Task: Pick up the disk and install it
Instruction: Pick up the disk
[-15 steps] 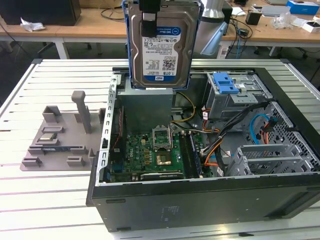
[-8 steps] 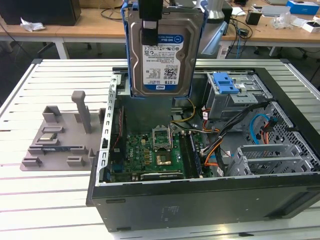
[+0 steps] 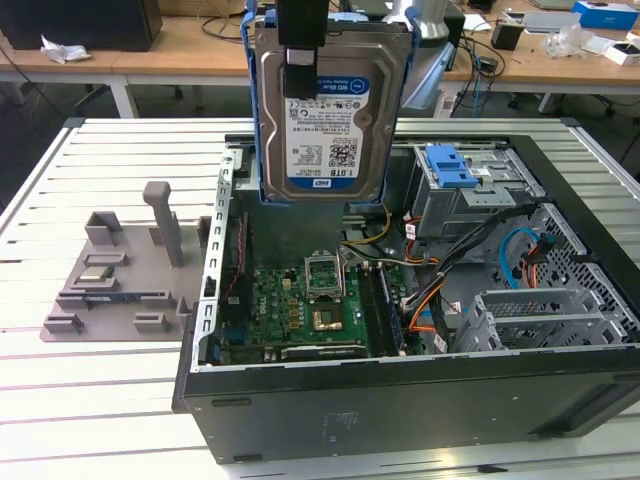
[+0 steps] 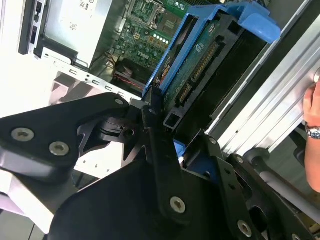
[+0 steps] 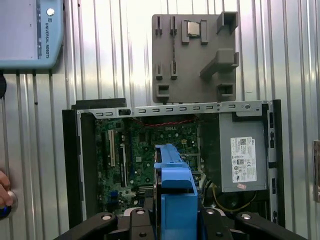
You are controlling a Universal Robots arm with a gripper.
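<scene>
Disk (image 3: 322, 120) clamped upright in the gripper (image 3: 298, 78), above the open case (image 3: 400, 390).
Fingers (image 4: 157, 150) are closed on its upper edge, with the label facing the exterior view. It hangs over the motherboard (image 3: 300, 300), apart from it. A grey fixture (image 3: 120, 270) lies on the table (image 3: 100, 400) beside the case.
</scene>
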